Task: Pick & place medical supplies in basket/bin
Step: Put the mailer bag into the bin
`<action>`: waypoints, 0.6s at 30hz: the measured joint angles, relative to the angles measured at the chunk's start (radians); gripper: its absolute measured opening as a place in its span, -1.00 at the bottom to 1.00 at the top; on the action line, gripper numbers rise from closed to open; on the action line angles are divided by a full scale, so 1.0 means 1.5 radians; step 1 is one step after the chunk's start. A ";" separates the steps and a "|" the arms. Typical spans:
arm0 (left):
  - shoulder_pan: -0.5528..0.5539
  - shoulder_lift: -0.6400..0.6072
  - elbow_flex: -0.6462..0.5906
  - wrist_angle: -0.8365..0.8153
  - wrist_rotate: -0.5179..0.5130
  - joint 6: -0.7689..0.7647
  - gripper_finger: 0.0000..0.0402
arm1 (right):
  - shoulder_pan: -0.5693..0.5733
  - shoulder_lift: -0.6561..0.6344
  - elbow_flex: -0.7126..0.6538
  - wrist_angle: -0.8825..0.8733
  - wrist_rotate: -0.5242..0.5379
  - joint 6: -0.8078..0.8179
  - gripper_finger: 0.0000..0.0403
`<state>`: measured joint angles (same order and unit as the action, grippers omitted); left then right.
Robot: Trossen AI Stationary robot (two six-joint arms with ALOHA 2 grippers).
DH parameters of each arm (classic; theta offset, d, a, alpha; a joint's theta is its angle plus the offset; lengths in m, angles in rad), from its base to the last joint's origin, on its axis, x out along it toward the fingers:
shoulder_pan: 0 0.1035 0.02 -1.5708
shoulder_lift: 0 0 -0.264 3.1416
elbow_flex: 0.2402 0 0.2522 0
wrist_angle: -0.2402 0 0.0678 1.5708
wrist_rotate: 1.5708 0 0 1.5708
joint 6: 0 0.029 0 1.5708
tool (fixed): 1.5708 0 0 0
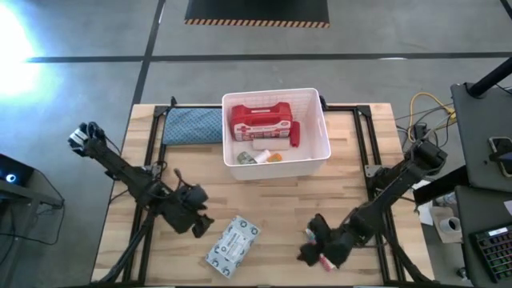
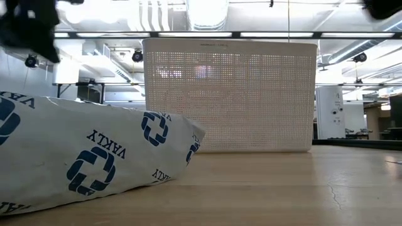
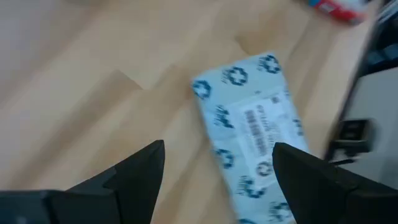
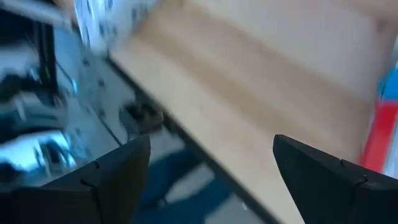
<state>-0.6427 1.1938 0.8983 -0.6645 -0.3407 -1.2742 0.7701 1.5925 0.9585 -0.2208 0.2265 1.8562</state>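
The white tub [image 1: 318, 152] stands at the table's far middle and holds the red first-aid case [image 1: 258, 120], a red tube [image 1: 294, 134] and small bottles with caps [image 1: 258, 157]. The grey-white wipes packet [image 1: 234, 244] lies flat near the table's near edge; it also shows in the low view [image 2: 94, 157] and the left wrist view [image 3: 255, 130]. My left gripper [image 1: 204, 226] [image 3: 217, 146] is open, just left of the packet. My right gripper [image 1: 310, 244] [image 4: 211, 139] is open, low over the near right. The small red-white-blue box [image 1: 326, 261] [image 4: 380, 124] lies beside it.
The teal-blue cloth pad [image 1: 192, 126] lies left of the tub, against its wall. Black frame rails [image 1: 372, 152] run along the table's sides. Bare wood lies between the tub and the packet. The tub's perforated wall [image 2: 229, 94] fills the middle of the low view.
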 joint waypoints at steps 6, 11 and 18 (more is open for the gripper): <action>-0.039 -0.013 -0.174 0.251 0.001 -0.108 0.37 | -0.075 0.000 -0.022 0.030 0.019 -0.023 0.63; -0.040 0.030 -0.210 0.280 0.029 -0.139 0.37 | -0.123 0.000 -0.007 0.033 0.022 -0.076 0.63; -0.040 0.111 -0.190 0.308 0.136 -0.131 0.37 | -0.146 0.000 0.013 0.034 0.002 -0.106 0.63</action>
<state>-0.7021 1.3608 0.6128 -0.2028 -0.1359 -1.4704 0.5509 1.5929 0.9779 -0.1702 0.2298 1.6970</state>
